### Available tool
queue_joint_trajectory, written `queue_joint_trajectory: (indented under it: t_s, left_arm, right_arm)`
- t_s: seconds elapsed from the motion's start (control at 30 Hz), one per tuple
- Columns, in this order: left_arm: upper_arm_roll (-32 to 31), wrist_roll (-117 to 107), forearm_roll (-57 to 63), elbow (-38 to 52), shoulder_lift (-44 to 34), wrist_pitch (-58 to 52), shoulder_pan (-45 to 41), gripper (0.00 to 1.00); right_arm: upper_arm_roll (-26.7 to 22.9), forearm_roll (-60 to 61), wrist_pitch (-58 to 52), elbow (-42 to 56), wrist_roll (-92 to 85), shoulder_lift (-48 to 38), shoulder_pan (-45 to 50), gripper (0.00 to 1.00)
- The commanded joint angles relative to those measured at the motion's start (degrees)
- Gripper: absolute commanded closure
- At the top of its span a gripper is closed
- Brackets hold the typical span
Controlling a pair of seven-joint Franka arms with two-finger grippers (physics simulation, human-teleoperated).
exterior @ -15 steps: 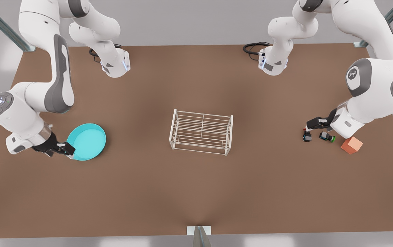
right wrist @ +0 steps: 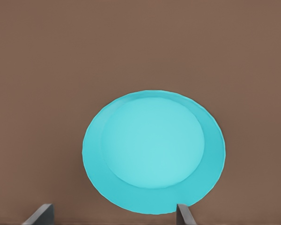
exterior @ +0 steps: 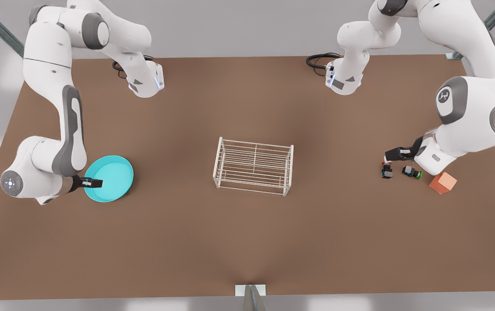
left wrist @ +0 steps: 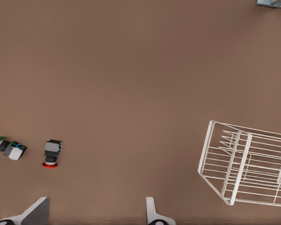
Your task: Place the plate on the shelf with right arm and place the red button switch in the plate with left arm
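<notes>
Plate beneath spread right end effector; red button switch beside spread left end effector.

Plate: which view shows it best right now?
The right wrist view: the plate sits whole and unobstructed on the table, with rim and flat centre distinct. In the front view the plate looks small at the picture's left, and the right gripper covers part of its rim.
</notes>
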Motion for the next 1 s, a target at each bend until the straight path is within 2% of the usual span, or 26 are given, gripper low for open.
queue_joint_trajectory:
  t_s: [0.0, 0.13, 0.43, 0.67, 0.73, 0.93, 0.97]
  left_arm:
    - [-0.02, -1.42, 1.23, -0.57, -0.03, -2.09, 0.01, 0.00]
    - [1.12, -1.77, 1.49, -4.00, -1.09, -3.49, 1.68, 0.00]
    - [0.86, -1.51, 1.49, -3.21, -0.74, -0.24, 1.68, 0.00]
    - [1.03, -1.69, 0.97, -4.17, -0.56, -0.77, 2.12, 0.00]
    - [0.68, -5.80, -2.28, -4.26, -0.03, -0.68, 1.77, 0.00]
    - [1.12, 2.53, 1.58, -3.30, -0.21, -0.77, 4.49, 0.00]
    - [0.94, 2.18, 6.05, -1.19, 1.37, -0.42, 4.05, 0.00]
  right_arm:
    - [-0.10, 1.58, 5.23, -2.08, -19.23, -0.32, -0.73, 0.02]
    - [-0.10, 1.58, 12.36, -4.11, -31.45, 1.26, -2.93, 0.00]
    - [0.17, 0.61, 30.73, -13.17, -49.03, 0.20, -6.62, 0.00]
    - [0.26, 1.14, 34.34, -14.31, -54.66, 2.49, -8.29, 0.00]
    - [0.34, 1.40, 34.43, -14.22, -55.45, 3.10, -8.99, 0.00]
    - [1.40, 1.49, 36.89, -13.78, -57.03, 5.30, -9.96, 0.00]
    - [1.40, 2.54, 36.89, -13.78, -57.21, 6.09, -9.96, 0.00]
